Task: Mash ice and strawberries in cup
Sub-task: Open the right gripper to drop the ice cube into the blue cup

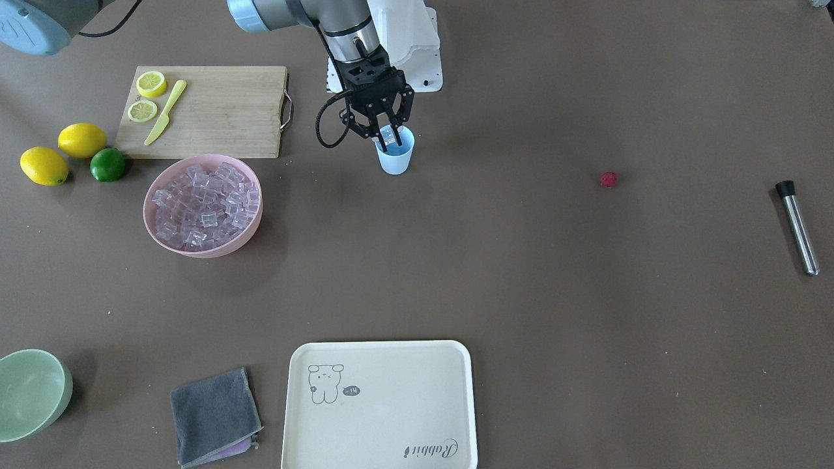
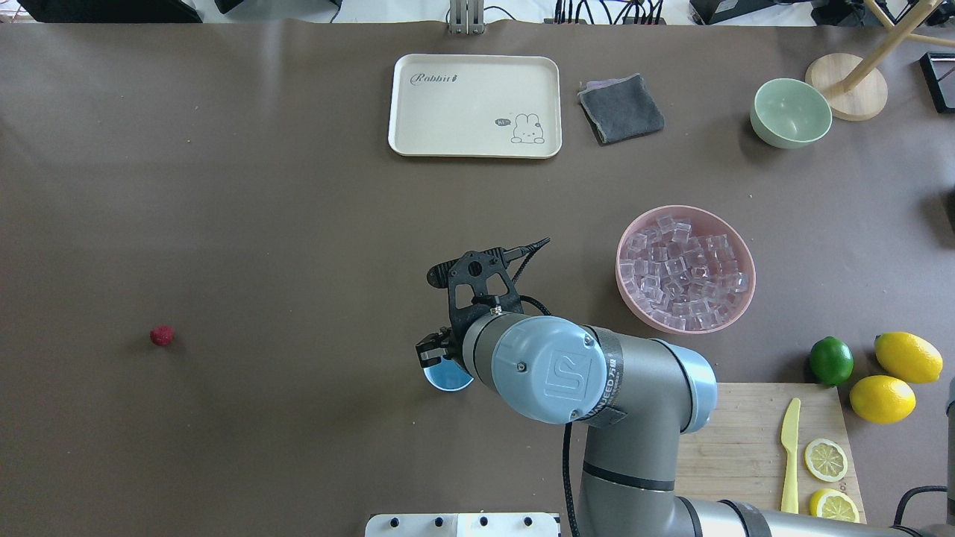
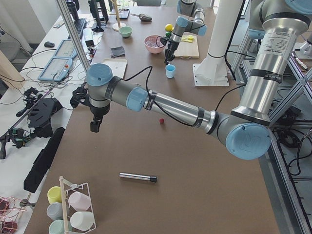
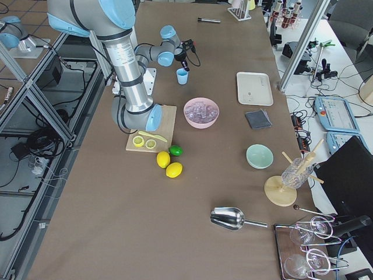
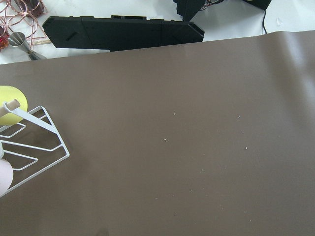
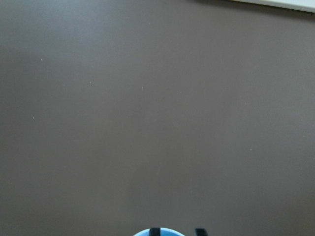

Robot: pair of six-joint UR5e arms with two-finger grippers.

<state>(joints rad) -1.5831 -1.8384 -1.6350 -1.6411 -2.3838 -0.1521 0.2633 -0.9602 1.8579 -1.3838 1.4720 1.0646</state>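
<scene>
**Right gripper (image 1: 388,133) over the cup (image 1: 395,159)**

Front-facing view: pink bowl (image 1: 195,251) of ice (image 1: 205,208), left of centre. Upper centre, the right gripper pinches an ice cube (image 1: 389,135) above the cup. Left gripper (image 3: 95,127): empty; open or closed, unreadable. Strawberry (image 1: 608,180), right of centre.

The cream tray (image 2: 462,112), at upper centre of the overhead view, carries the script word "Rabbit" in its upper left corner. A small dark speech bubble (image 2: 502,121) beside the tray's cartoon animal holds marks too small to read. The right arm's blue joint cap (image 2: 556,377), lower centre, shows a stylised "UR" logo.
</scene>
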